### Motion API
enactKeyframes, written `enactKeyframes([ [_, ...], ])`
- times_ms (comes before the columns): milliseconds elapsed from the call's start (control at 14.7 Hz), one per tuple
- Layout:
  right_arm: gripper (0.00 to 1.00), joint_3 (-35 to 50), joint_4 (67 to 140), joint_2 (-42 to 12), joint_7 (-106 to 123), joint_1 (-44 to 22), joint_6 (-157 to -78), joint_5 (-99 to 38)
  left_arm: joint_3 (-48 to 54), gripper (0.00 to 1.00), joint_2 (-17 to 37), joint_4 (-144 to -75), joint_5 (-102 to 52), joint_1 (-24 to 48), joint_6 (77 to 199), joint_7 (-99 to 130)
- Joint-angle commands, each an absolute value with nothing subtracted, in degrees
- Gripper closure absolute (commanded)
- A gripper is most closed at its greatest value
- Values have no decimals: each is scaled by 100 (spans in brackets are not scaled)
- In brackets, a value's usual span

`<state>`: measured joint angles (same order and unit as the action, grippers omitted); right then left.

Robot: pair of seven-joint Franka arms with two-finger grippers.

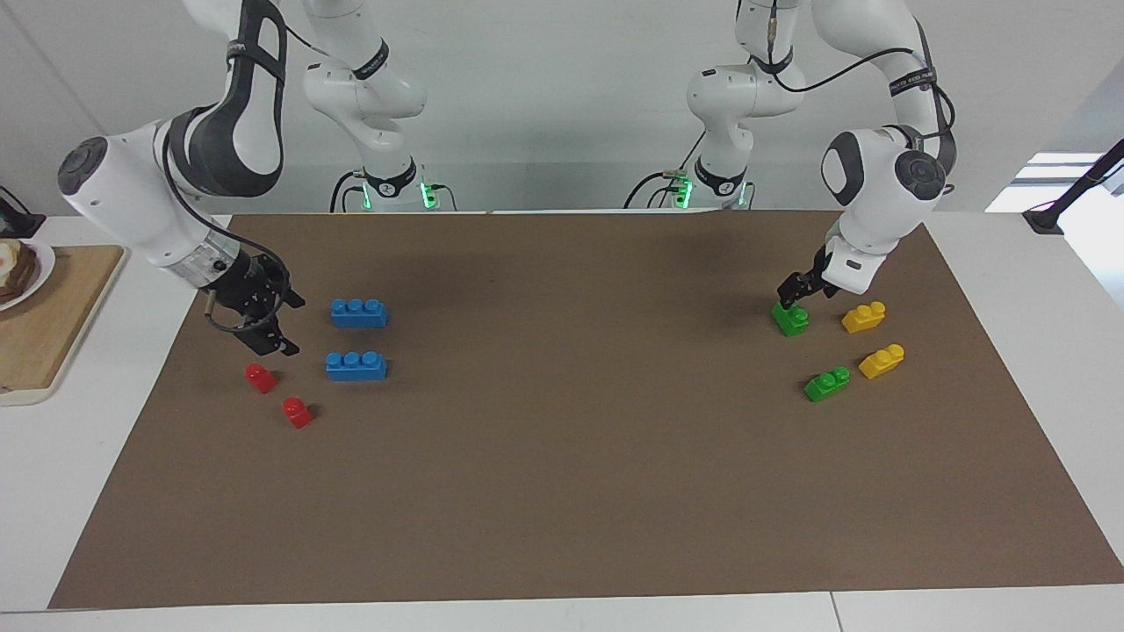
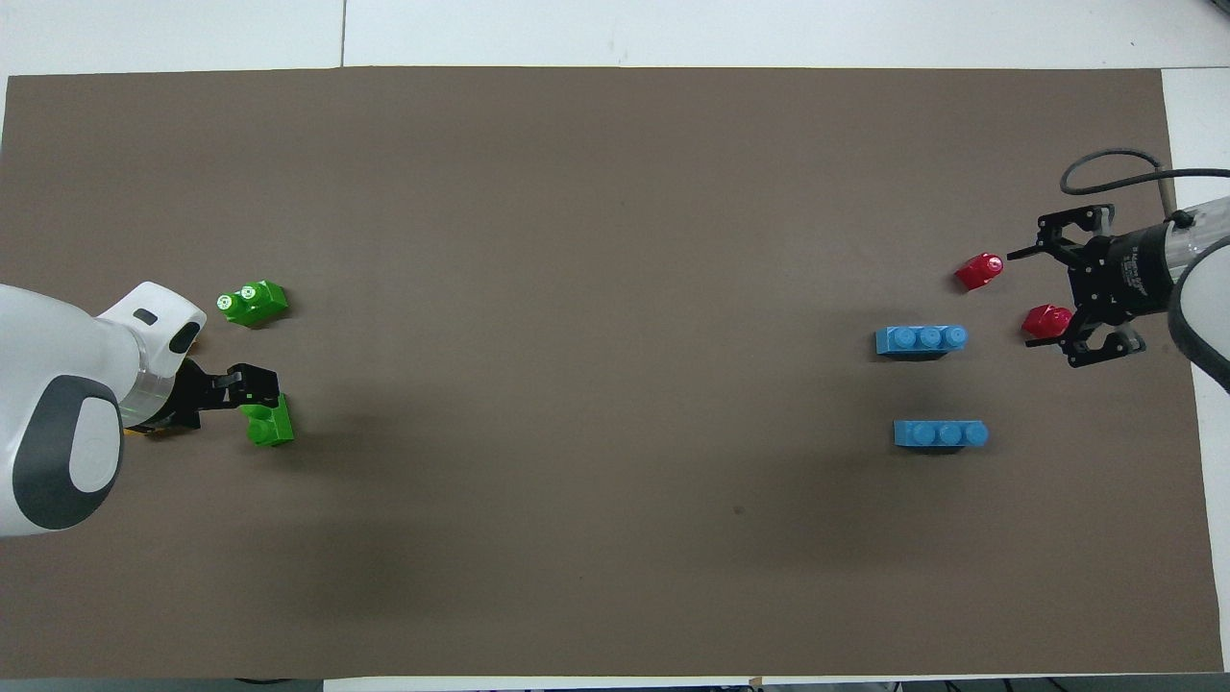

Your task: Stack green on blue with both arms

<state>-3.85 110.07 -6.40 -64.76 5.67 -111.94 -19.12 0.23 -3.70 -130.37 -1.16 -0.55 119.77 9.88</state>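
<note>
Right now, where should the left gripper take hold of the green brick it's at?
Grip the green brick across its long flat side walls below the two studs, coming straight down. It sits upright on the mat, and the open left gripper is already over it.

Both arms [image 1: 219, 132] are glossy white, rounded segments with dark grey joint panels. Black cables loop along them, and black bands ring the upper links. Green lights glow at both bases [image 1: 395, 189].
</note>
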Motion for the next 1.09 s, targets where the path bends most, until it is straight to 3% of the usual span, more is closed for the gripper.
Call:
enactKeyframes([
  [0, 0, -352, 11302, -720, -6609, 536, -11618, -2161, 35, 0, -571, -13280, -26, -97, 12164, 1064],
  [408, 0, -352, 11943, -835, -6425, 501, -12339, -2461, 35, 0, -527, -13482, -26, -97, 12357, 1072],
  [1019, 0, -343, 12436, -878, -5977, 510, -12726, -2505, 35, 0, -448, -13728, -26, -97, 12734, 1081],
])
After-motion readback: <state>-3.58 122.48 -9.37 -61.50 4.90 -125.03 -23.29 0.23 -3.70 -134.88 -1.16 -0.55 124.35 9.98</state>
